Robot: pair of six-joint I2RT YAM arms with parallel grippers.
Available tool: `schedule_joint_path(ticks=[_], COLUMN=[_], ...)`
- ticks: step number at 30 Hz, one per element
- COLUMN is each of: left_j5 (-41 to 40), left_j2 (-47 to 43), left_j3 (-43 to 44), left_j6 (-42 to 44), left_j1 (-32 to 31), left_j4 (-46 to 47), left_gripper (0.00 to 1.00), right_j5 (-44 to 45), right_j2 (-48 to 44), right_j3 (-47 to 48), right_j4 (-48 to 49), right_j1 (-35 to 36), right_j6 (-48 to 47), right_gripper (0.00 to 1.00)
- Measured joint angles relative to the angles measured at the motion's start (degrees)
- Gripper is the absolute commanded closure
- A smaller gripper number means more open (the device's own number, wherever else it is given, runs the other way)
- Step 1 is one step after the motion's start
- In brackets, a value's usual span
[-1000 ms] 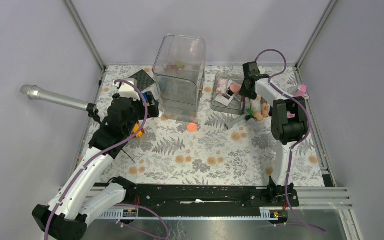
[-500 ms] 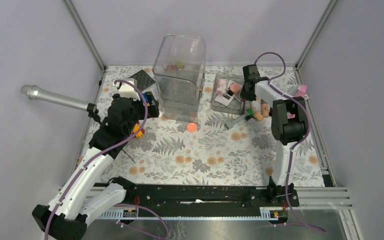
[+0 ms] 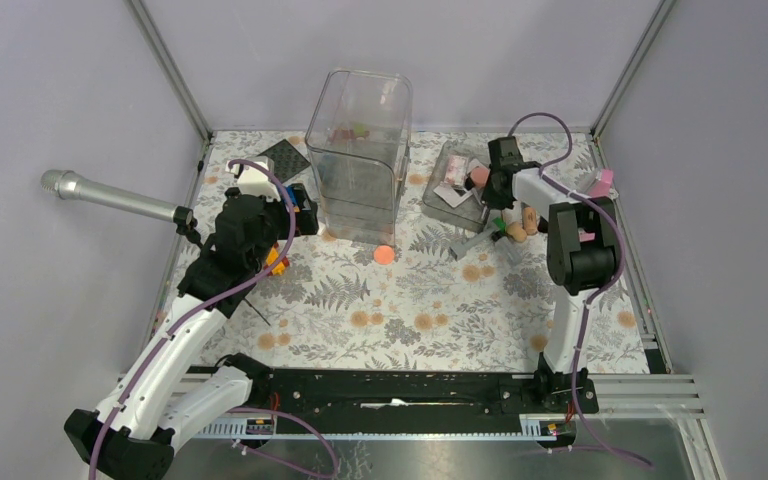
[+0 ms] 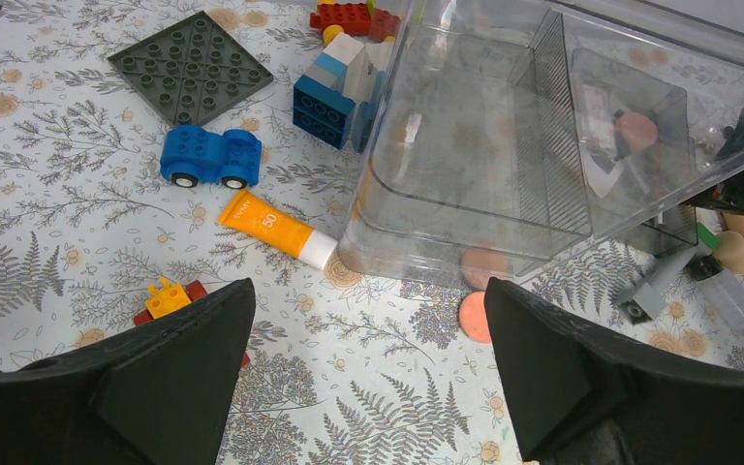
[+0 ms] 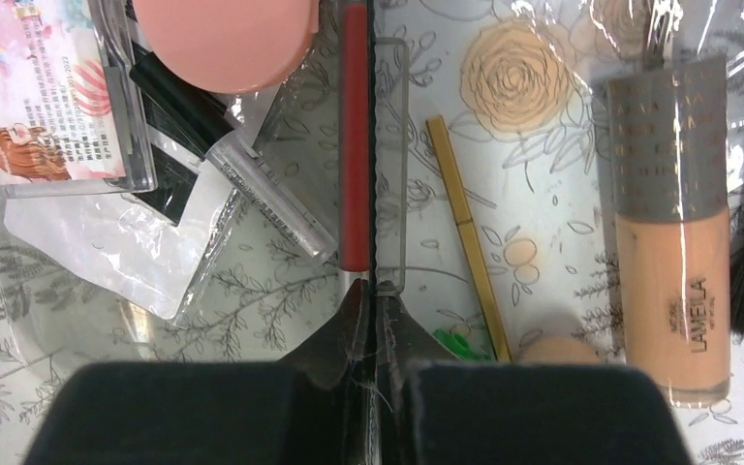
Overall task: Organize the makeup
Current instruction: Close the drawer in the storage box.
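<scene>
The right gripper (image 5: 376, 308) pinches the tray (image 5: 388, 165) by its clear wall, fingers pressed together on it. Inside, a red pencil (image 5: 354, 136) lies along that wall, near a clear tube (image 5: 271, 194), a pink disc (image 5: 223, 34) and a labelled case (image 5: 48, 97). Outside, on the floral table (image 5: 533, 126), lie a gold pencil (image 5: 467, 228) and a foundation bottle (image 5: 673, 242).

The orange tube (image 4: 276, 229) is printed "50", and the foundation bottle (image 5: 673, 242) reads "LAMELA".
</scene>
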Motion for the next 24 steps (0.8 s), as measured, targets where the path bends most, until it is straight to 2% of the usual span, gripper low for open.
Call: schedule_joint_path(ticks=[9,19,24], left_j5=[0.0,0.0,0.0], left_j2=[0.0,0.0,0.0], left_j3=[0.0,0.0,0.0], left_j6=[0.0,0.0,0.0], left_j1=[0.0,0.0,0.0], left_j4=[0.0,0.0,0.0], left_gripper=[0.01,0.01,0.01], right_j5=[-0.4,1.6,2.0], right_j2=[-5.5,-6.3,-6.3], right_j3=[-6.2,-6.1,-5.4], right_j4=[-0.4,-3.3,-4.7], right_j1=[1.2,9.6,11.6], right_j6=[-0.3,-1.1,-1.2], right_gripper=[1.0,1.0,1.0])
